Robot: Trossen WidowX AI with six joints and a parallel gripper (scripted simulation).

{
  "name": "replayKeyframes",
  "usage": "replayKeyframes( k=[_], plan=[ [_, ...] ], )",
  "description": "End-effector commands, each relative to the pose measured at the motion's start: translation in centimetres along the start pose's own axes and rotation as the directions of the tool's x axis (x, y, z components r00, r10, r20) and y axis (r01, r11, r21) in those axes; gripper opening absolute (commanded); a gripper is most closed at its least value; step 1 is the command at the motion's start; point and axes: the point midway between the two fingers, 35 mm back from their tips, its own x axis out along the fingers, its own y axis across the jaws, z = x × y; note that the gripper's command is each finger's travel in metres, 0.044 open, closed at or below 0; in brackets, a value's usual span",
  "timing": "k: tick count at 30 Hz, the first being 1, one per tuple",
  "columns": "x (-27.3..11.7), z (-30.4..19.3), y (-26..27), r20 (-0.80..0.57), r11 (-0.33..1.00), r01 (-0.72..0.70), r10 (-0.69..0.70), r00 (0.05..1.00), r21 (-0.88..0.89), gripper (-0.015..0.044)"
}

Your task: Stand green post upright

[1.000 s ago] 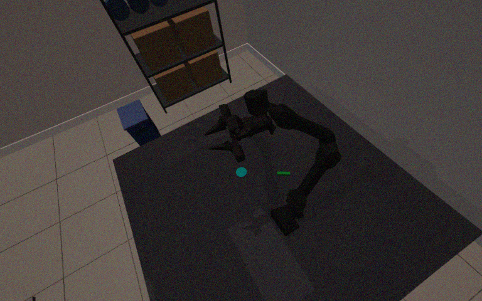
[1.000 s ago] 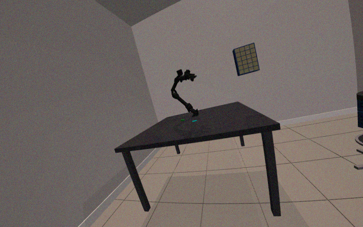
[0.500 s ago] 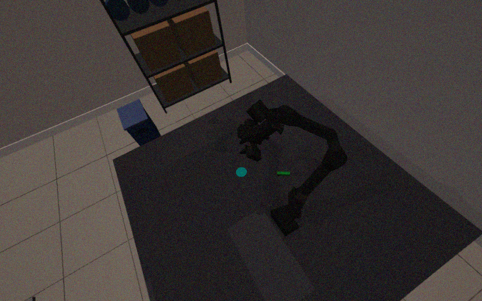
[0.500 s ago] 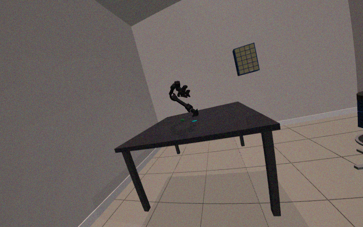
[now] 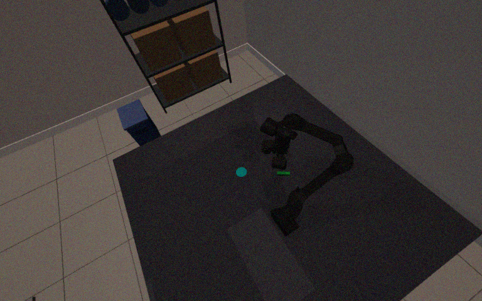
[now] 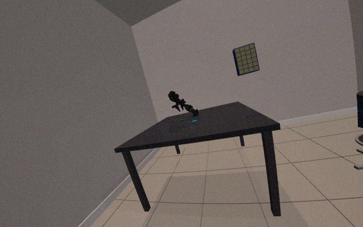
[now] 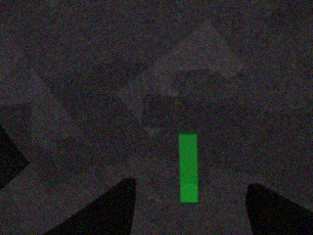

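The green post [image 5: 283, 172] [image 6: 182, 119] [image 7: 189, 166] lies on its side on the dark table top. The cyan circle [image 5: 241, 172] [image 6: 194, 120] is flat on the table, left of the post in the top view and right of it in the exterior view. It does not show in the wrist view. My gripper [image 5: 273, 154] [image 6: 181, 109] [image 7: 192, 191] is open and empty, pointing down above the table. In the wrist view the post lies between the two fingertip outlines, with a gap on each side, but the exterior view shows the fingers well above it.
The arm's base [image 5: 284, 221] stands on the dark table [image 5: 184, 194] [image 6: 220, 123]. A wall runs along one table side. A shelf rack [image 5: 194, 89] with boxes and a blue bin [image 5: 133, 115] stand beyond the table's far edge in the top view.
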Motion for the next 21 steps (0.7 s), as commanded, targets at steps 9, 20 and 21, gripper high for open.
replayKeyframes(
  k=[9,20,21],
  plan=[
    [6.5,-1.1,-0.9,-0.071,0.998,0.049,-0.052,0.996,-0.046,0.0233],
    [12.2,-2.5,-0.9,-0.127,0.991,0.087,-0.1,0.987,-0.105,0.018],
    [12.2,-2.5,-0.9,-0.127,0.991,0.087,-0.1,0.987,-0.105,0.0154]
  ],
)
